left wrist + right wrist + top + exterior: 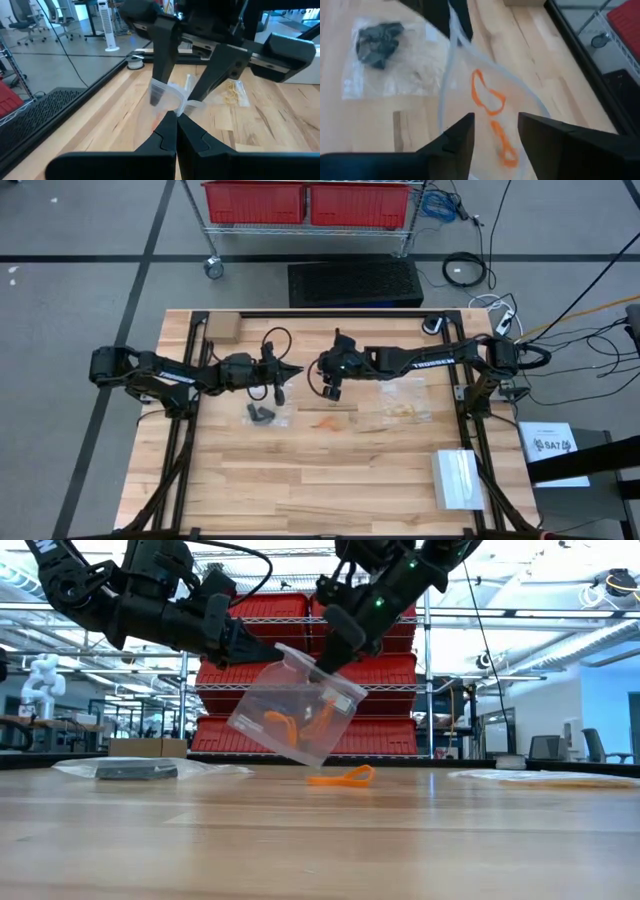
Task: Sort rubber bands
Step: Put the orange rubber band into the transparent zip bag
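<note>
A: Where are the tools, and what does each one carry?

B: Both hang above the middle of the worktop (300, 480). The left tool (268, 652) is clamped on one lip of a clear bag (292, 705) held in the air; the right tool (335, 645) stands at the opposite lip with its fingers (457, 135) apart — the bag mouth gapes between them.

A: And the rubber bands?

B: Orange bands (487, 97) lie inside the held bag. One orange band (342, 777) rests on the worktop just below it, at about 5 o'clock from the bag in the low view. A bag of black bands (262, 414) lies at 7 o'clock from the left tool in the high view; a bag of yellow-tan bands (405, 412) lies at 4 o'clock from the right tool.

A: How is this step done well?

B: Probably by keeping the left grip firm and the mouth upward, so nothing spills, while the right tool fetches the loose orange band — approached low and pinched at its arch.
</note>
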### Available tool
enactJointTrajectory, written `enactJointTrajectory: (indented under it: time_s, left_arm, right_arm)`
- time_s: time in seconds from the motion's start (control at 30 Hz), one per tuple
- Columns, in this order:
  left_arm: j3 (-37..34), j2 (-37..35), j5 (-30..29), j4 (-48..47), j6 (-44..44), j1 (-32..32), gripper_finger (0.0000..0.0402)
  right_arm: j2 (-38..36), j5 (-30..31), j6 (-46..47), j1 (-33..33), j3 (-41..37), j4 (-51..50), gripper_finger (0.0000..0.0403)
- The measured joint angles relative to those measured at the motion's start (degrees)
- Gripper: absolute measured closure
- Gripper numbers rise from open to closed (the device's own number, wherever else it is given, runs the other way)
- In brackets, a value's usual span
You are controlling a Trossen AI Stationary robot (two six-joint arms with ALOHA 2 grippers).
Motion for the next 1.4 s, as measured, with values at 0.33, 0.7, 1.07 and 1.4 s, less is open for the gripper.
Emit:
enactJointTrajectory:
  time_s: [0.33, 0.7, 1.07, 1.4]
  left_arm:
    - [0.0, 0.0, 0.0, 0.3, 0.0, 0.0, 0.0402]
    - [0.0, 0.0, 0.0, 0.9, -0.1, -0.2, 0.0402]
    - [0.0, 0.0, 0.0, 0.9, -0.1, -0.6, 0.0402]
    - [0.0, 0.0, -0.1, 0.9, -0.1, -0.6, 0.0402]
  right_arm:
    - [1.3, -0.2, -1.3, 0.1, 0.0, 1.8, 0.039]
    - [3.6, -0.2, -0.3, 0.1, 0.0, 3.6, 0.033]
    - [2.1, -0.3, 1.7, 0.6, 0.0, 2.4, 0.0176]
    - [-7.3, -0.4, 2.1, 2.6, 0.0, -7.4, 0.0167]
